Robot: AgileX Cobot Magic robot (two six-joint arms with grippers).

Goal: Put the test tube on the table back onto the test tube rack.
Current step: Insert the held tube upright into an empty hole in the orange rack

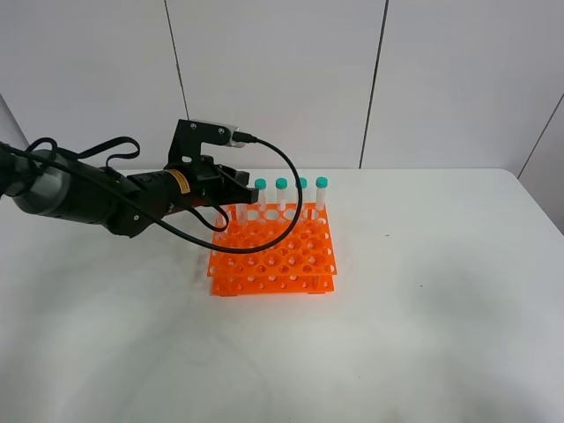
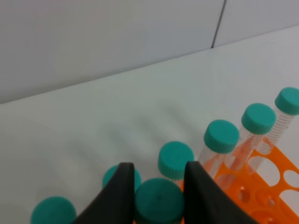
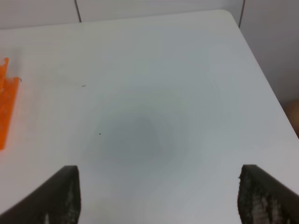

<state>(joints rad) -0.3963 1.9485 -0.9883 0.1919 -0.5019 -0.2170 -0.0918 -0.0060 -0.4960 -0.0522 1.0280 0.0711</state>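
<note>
The left gripper (image 2: 156, 186) has its two dark fingers (image 2: 119, 196) pressed on either side of a teal screw cap, pinching the test tube (image 2: 159, 201) by its top. Seen from the left wrist, only the cap shows, facing the camera, so the tube's long axis runs away from the lens down toward the rack; its tip is hidden. From the high camera the left gripper (image 1: 231, 187) hangs over the far-left corner of the test tube rack (image 1: 273, 251), at about 10 o'clock from the rack's centre, and the held tube cannot be made out there.

Other capped tubes (image 2: 175, 161) stand upright close around the held one, and a row of them (image 1: 301, 196) lines the rack's far edge, caps up.

The right gripper (image 3: 156, 196) has its fingers (image 3: 63, 193) spread wide with nothing between them, over the bare table (image 3: 154, 93); the rack's edge (image 3: 5, 105) lies well off at 9 o'clock in the right wrist picture.
</note>
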